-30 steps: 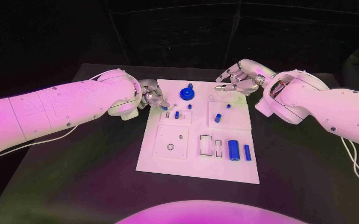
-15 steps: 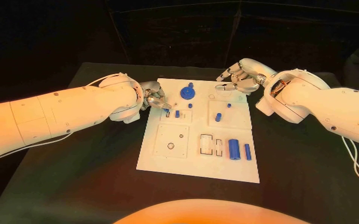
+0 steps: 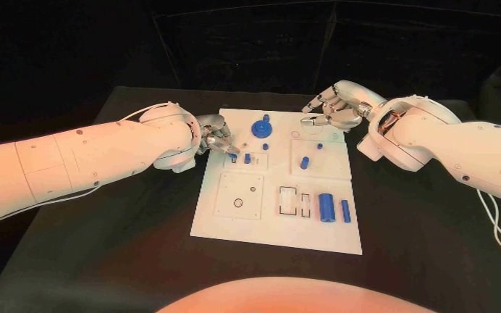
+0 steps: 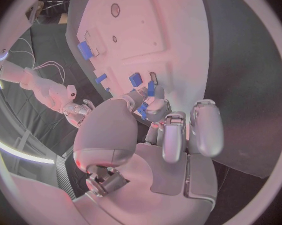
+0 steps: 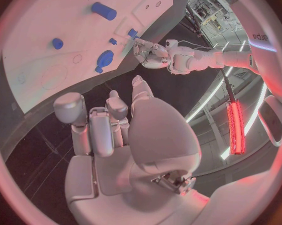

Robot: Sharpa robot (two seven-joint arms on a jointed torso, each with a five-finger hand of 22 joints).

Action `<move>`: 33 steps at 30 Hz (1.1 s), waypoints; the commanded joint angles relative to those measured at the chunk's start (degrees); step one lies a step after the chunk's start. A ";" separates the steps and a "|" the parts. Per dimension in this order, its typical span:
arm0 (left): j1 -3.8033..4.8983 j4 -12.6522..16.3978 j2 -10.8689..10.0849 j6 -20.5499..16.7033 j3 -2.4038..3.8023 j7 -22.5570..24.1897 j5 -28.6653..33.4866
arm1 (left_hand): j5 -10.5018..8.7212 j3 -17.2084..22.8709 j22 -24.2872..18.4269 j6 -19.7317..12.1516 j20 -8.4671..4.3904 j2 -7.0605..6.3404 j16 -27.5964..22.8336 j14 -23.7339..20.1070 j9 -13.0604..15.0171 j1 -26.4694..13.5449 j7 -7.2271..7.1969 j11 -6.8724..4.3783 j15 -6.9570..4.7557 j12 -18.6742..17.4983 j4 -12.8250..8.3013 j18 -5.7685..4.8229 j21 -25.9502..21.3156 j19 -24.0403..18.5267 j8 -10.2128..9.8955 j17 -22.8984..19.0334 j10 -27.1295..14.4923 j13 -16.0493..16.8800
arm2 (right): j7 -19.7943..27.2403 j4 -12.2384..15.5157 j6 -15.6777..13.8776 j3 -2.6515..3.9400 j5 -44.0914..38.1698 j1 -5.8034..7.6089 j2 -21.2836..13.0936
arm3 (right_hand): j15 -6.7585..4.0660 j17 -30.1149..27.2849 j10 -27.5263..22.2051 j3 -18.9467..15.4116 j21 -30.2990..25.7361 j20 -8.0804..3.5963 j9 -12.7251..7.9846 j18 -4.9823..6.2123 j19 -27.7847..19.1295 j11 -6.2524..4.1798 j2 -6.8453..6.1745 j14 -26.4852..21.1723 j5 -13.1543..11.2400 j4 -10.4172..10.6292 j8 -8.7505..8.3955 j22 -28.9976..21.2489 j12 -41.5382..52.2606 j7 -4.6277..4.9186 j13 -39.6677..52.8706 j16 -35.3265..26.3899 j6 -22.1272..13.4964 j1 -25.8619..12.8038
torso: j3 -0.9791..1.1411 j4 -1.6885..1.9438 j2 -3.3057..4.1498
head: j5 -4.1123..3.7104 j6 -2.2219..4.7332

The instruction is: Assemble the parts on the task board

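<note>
The white task board [image 3: 280, 220] lies mid-table. My left hand [image 3: 216, 139] sits at the board's far left edge and pinches a small blue peg [image 3: 231, 156] between thumb and a finger, its tip down at the board beside another small peg [image 3: 247, 159]. The left wrist view shows the same pinch on the peg [image 4: 143, 109]. My right hand [image 3: 335, 110] hovers over the board's far right corner, fingers apart and holding nothing. A round blue gear [image 3: 260, 132] sits at the far middle. A thick blue cylinder [image 3: 326, 209] and a slim one [image 3: 345, 212] lie near the front right.
More small blue pegs [image 3: 304, 163] stand in the board's middle. A square recessed plate [image 3: 239, 198] and rectangular slots [image 3: 292, 203] are at the front. The black table [image 3: 125, 240] surrounds the board. The right wrist view shows the board [image 5: 35, 35] and gear [image 5: 105, 59].
My left hand has eased a little nearer and lower with the small peg, bringing it to the board surface. The right hand has barely moved.
</note>
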 commanded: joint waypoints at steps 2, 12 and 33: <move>-0.06 -0.23 0.28 1.64 0.01 -0.52 -0.57 | 0.31 5.04 0.07 0.19 -0.02 0.12 0.18 6.05 0.08 0.60 -0.39 0.01 -0.14 0.38 -5.27 -0.29 0.31 0.50 0.22 15.09 0.38 0.04 | 0.34 0.10 0.32 0.03 0.13 0.11 -0.03 | -0.21 0.44 0.15 0.04 -0.20 -0.18 0.01 0.73 0.23 -0.03 -0.05 2.75 0.29 -0.39 0.29 -0.05 0.30 -0.17 -0.01 -0.23 -0.16 0.48 | -0.03 -0.03 0.00 | 0.00 -0.05; -0.36 -0.55 0.63 2.06 -0.02 -0.72 -0.57 | 0.30 5.03 0.06 0.29 -0.04 -0.10 0.18 6.05 0.09 0.56 -0.43 -0.02 -0.16 0.39 -5.39 -0.28 0.29 0.49 0.31 15.09 0.42 0.04 | 0.38 0.09 0.36 0.03 0.13 0.11 -0.01 | -0.21 0.44 0.15 0.04 -0.20 -0.18 0.01 0.73 0.23 -0.03 -0.05 2.75 0.29 -0.39 0.29 -0.05 0.30 -0.17 -0.01 -0.23 -0.16 0.48 | -0.04 0.04 0.01 | -0.04 -0.16; -0.47 -0.34 0.57 3.56 -0.14 -1.20 -0.57 | 0.26 4.36 0.21 0.94 -0.13 -0.82 0.18 6.05 0.16 -0.38 -0.69 -0.18 -0.27 0.43 -5.19 -0.31 0.35 0.54 0.83 15.09 0.58 0.02 | 0.34 0.00 0.57 0.02 0.13 0.11 -0.05 | -0.21 0.44 0.15 0.04 -0.20 -0.18 0.01 0.73 0.23 -0.03 -0.05 2.75 0.29 -0.39 0.29 -0.05 0.30 -0.17 -0.01 -0.23 -0.16 0.48 | -0.05 0.05 -0.02 | 0.00 -0.42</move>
